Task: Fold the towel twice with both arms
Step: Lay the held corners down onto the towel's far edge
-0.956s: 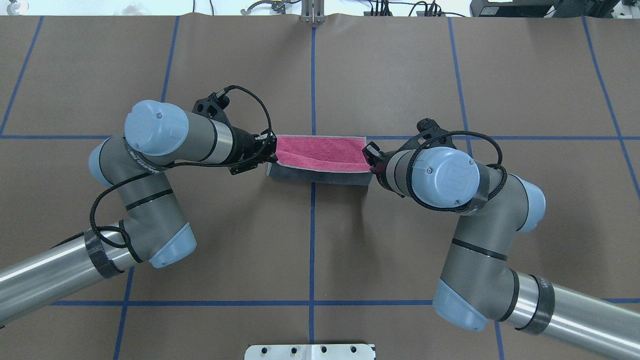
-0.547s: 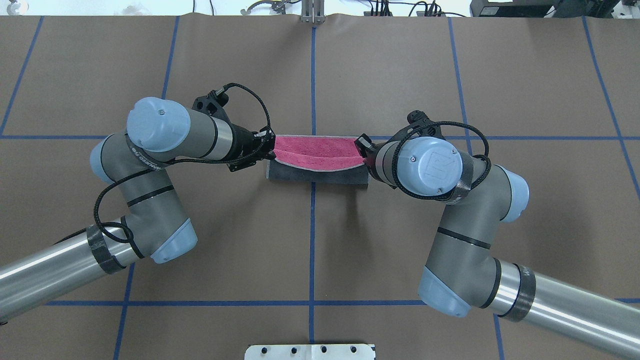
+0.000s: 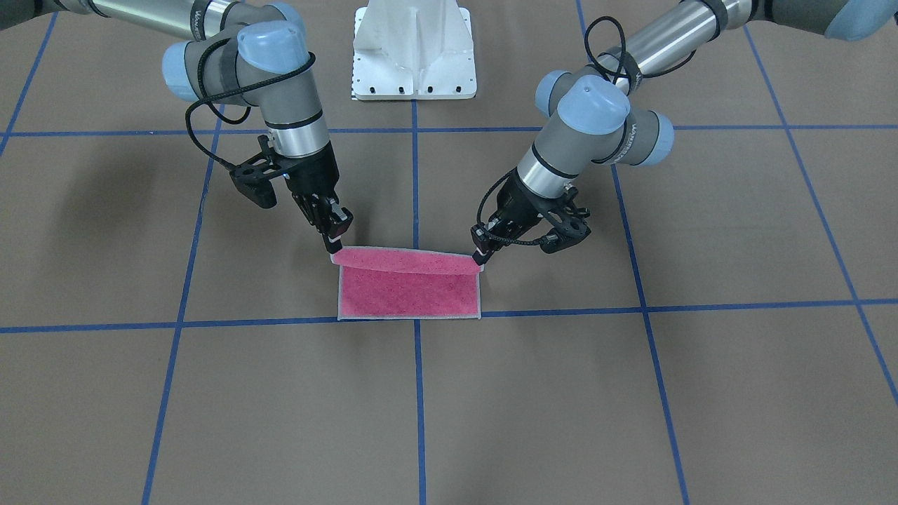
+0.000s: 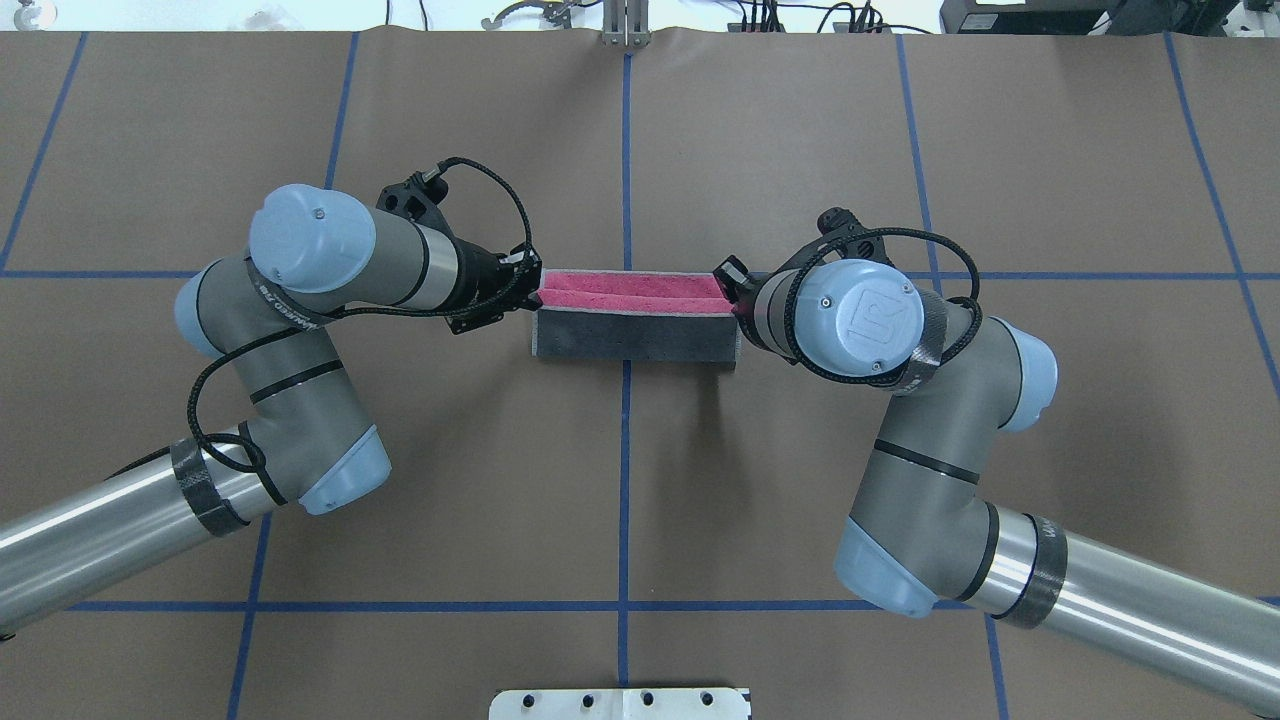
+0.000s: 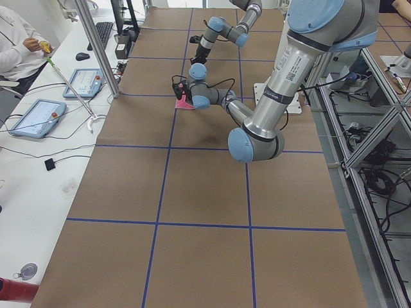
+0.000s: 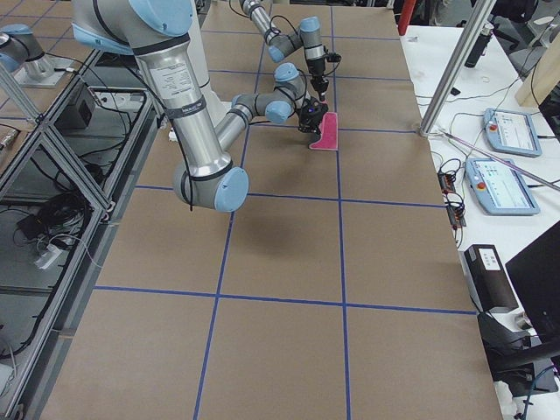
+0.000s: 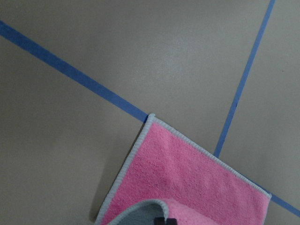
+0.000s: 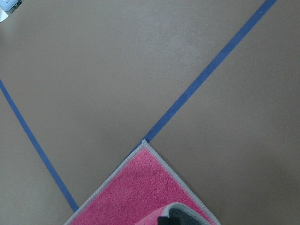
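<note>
1. nearest the robot's base, the white bolted pedestal (image 4: pixel 620 703) sat at the near edge of the brown tabletop (image 4: pixel 1050 150), which was marked into squares by blue tape lines (image 4: pixel 350 606).
2. from there the left arm (image 4: pixel 295 390) and the right arm (image 4: pixel 930 470) reached forward and bent inward toward the middle, wrists angled down at the cloth between them.
3. the left hand (image 3: pixel 480 259) was clamped on one near corner of the towel (image 3: pixel 410 294), its fingers pressed together on the edging. the right hand (image 3: pixel 334 245) was clamped the same way on the other near corner.
4. the towel lay across the centre tape line, between the two hands. its near half was held up off the tabletop and curled over toward the far side, so the dark grey face showed from overhead and a pink roll showed from the front camera.
5. the far half rested flat, pink face up, with its light grey stitched edge lying along a cross tape line. in each wrist view a far corner touched that line.
6. each wrist view showed only a bit of black fingertip at its bottom edge, nipping the turned-over grey and pink cloth.
7. beyond the tabletop's far side, a white bench (image 5: pixel 38 167) carried two control panels (image 5: pixel 37 119) and loose cables, and a person's white sleeve (image 5: pixel 13 38) showed beside it.
</note>
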Motion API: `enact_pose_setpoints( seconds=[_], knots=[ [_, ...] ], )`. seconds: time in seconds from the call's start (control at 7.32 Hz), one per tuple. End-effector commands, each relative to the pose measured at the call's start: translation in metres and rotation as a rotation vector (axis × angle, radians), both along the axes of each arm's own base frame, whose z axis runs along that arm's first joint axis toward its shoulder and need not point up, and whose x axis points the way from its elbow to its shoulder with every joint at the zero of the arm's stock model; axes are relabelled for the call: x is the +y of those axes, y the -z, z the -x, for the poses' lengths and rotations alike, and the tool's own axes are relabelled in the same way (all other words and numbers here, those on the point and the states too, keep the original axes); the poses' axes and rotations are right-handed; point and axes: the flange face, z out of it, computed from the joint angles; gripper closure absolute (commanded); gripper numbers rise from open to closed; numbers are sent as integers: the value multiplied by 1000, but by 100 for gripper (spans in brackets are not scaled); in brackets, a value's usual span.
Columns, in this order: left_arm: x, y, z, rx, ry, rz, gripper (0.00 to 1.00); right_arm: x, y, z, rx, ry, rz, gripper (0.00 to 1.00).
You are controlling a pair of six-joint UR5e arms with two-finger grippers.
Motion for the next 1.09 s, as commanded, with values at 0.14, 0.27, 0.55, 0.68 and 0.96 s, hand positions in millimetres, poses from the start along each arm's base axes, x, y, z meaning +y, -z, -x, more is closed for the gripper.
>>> enact_pose_setpoints(
  seconds=[0.14, 0.27, 0.55, 0.68, 0.96],
  knots=[
    [-10, 5, -4, -2, 8, 3, 100, -1, 0, -1, 3, 0, -3, 100],
    [-13, 9, -9, -3, 8, 5, 100, -7, 5, 7, 3, -2, -3, 100],
    [-15, 8, -12, -7, 8, 7, 100, -17, 7, 22, 15, -3, 4, 100],
    [-17, 4, -14, -14, 8, 12, 100, -18, 5, 23, 19, -5, 7, 100],
    [-18, 1, -15, -20, 9, 15, 100, -20, -1, 25, 29, -4, 11, 100]
  ],
)
